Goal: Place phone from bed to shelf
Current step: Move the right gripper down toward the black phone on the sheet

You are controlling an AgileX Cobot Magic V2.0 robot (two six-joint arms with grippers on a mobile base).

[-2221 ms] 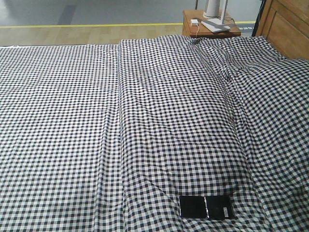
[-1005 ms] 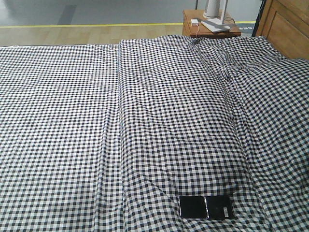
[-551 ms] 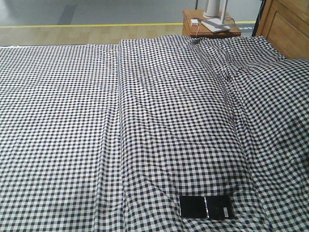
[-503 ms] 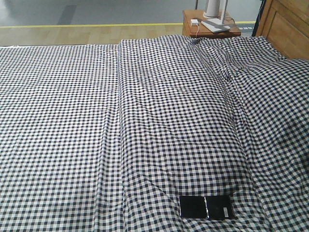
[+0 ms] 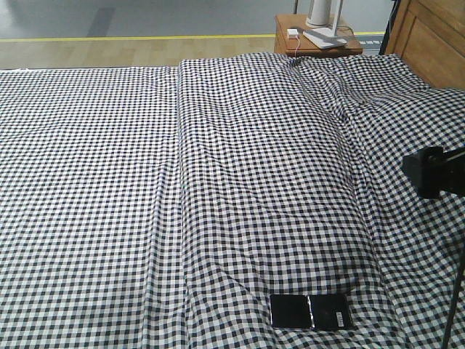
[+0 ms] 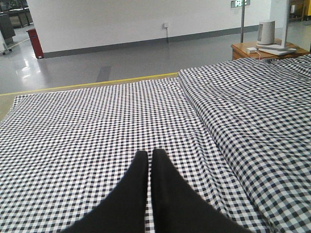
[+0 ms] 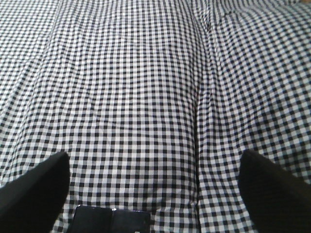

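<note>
The phone (image 5: 311, 311) lies flat and unfolded on the bed (image 5: 109, 182) near its front edge, right of centre. The right wrist view shows the phone (image 7: 112, 221) at the bottom left, just below and to the right of my left fingertip. My right gripper (image 7: 154, 155) is open and empty above the checked sheet (image 7: 146, 87). A black part of my right arm (image 5: 436, 171) juts in at the right edge of the front view, above the sheet. My left gripper (image 6: 149, 154) is shut on nothing over the bed (image 6: 87, 121). The shelf is out of view.
A small brown bedside table (image 5: 316, 42) with white devices stands past the bed's far right corner, also seen as the table (image 6: 262, 48). The wooden headboard (image 5: 432, 43) rises at the right. Beyond the bed lies floor with a yellow line (image 5: 109, 38).
A black part of my right arm has come into the front view at the right edge. The phone has not moved.
</note>
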